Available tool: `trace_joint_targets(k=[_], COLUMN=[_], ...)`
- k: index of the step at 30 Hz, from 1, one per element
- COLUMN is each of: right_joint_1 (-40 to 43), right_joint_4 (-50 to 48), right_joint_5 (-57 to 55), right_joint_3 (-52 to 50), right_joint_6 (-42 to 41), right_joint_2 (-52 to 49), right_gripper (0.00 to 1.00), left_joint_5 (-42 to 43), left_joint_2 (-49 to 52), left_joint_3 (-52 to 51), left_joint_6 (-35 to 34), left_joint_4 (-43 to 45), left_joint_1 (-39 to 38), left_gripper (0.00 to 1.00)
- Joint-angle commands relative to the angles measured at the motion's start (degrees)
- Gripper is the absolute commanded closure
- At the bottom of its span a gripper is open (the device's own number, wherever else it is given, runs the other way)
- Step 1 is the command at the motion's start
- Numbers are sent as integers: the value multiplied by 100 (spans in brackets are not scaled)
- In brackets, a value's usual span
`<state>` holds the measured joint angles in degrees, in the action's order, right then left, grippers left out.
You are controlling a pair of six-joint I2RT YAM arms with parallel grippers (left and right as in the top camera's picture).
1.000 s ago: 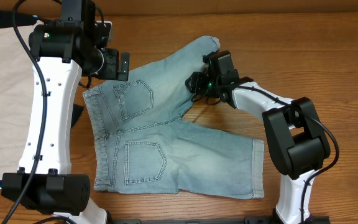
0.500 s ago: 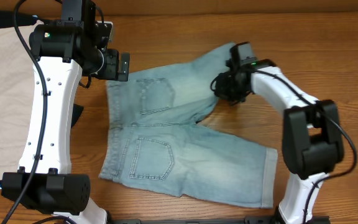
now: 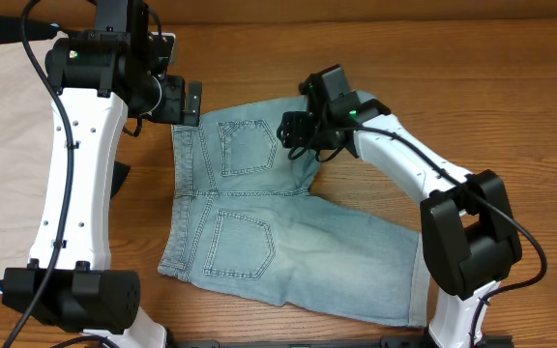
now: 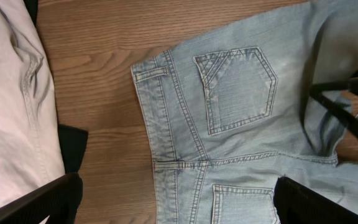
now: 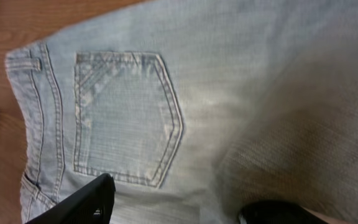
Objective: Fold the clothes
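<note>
Overhead view: denim shorts (image 3: 259, 227) flat on table (image 3: 511, 87), seat up, waistband toward left gripper (image 3: 190, 101), long axis running from there out to the hems. Soft, limp, moderately heavy; best pinched at a hem or waistband. Right gripper (image 3: 296, 130) over folded-in upper leg, jaws opening. Left jaws open, empty.
</note>
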<state>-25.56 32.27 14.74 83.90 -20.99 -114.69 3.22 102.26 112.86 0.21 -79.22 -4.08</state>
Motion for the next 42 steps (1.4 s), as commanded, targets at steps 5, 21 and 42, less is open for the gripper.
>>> trace_joint_targets(k=[5,21,42], right_joint_1=[966,1996,1617], right_joint_4=[538,1139,-2437], right_joint_5=[61,396,485], right_joint_3=[164,-579,-1211], right_joint_6=[-192,26,-1766], right_joint_2=[393,706,-254], right_gripper=[31,39,41], left_joint_5=[-24,-83,-92], left_joint_2=[61,210,264], left_joint_3=[-37,-37,-37], left_joint_6=[111,111,160], left_joint_4=[74,125,48], left_joint_1=[31,31,31], left_gripper=[0,0,0])
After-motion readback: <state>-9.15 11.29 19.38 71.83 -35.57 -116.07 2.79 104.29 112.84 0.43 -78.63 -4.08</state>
